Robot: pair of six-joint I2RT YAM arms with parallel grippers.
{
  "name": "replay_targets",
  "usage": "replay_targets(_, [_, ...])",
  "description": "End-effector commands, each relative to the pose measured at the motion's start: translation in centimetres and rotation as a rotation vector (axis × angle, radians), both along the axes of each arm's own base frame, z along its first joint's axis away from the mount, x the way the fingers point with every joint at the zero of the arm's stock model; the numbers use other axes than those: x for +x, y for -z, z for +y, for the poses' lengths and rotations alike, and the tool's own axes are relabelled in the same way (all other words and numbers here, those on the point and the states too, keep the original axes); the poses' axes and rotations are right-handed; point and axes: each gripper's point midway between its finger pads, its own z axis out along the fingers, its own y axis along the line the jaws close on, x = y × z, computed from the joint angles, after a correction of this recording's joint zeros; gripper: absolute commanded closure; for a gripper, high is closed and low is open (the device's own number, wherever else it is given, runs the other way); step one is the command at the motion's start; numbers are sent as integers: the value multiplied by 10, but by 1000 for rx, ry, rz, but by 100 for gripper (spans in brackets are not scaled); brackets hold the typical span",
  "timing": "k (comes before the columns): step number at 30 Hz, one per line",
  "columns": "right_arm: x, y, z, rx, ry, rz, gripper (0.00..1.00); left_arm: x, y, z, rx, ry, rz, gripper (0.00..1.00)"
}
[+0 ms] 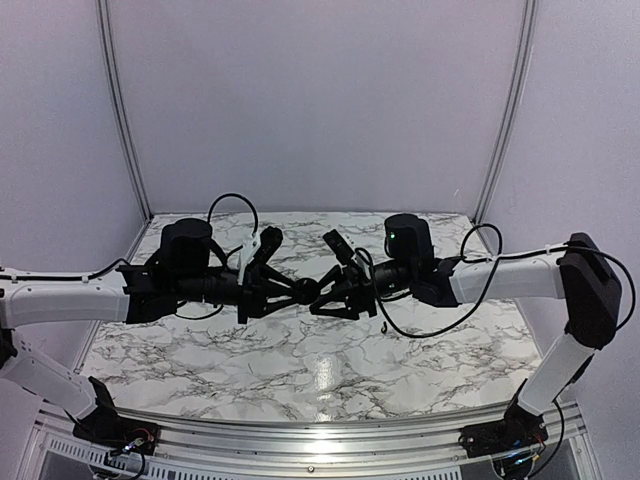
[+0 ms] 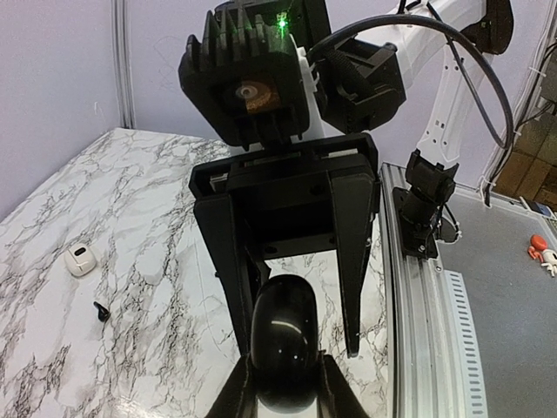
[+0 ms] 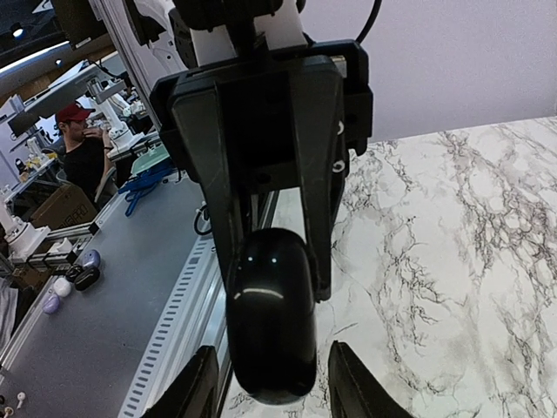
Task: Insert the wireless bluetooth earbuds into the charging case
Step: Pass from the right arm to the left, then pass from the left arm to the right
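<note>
The charging case (image 2: 283, 344) is a glossy black oval, lid closed, held in the air over the middle of the table. My left gripper (image 2: 283, 396) is shut on it. My right gripper (image 3: 278, 392) faces it from the other side, open, its fingers (image 3: 198, 387) straddling the case (image 3: 271, 322) with a gap on each side. In the top view the two grippers (image 1: 303, 290) (image 1: 336, 290) meet tip to tip. One tiny black earbud (image 2: 102, 309) lies on the marble. The other earbud is not in view.
A small white rounded object (image 2: 80, 259) lies on the marble table (image 1: 300, 370) near the earbud. The aluminium rail (image 2: 418, 305) runs along the table's near edge, with the right arm's base (image 2: 425, 205) on it. A loose black cable (image 1: 410, 333) hangs under the right arm.
</note>
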Motion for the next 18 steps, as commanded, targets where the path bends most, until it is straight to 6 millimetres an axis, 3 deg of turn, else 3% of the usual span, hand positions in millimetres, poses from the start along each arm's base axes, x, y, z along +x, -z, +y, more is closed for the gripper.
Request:
replay_targets(1, [-3, -24, 0, 42, -20, -31, 56, -6, -11, 0, -27, 37, -21, 90])
replay_targets(7, [-3, -30, 1, 54, -20, -33, 57, -8, -8, 0, -23, 49, -11, 90])
replay_targets(13, [-2, -31, 0, 55, -13, -39, 67, -9, -5, -2, -20, 64, 7, 90])
replay_targets(18, [-1, -32, 0, 58, -8, -41, 70, -9, -3, -3, -14, 64, 13, 90])
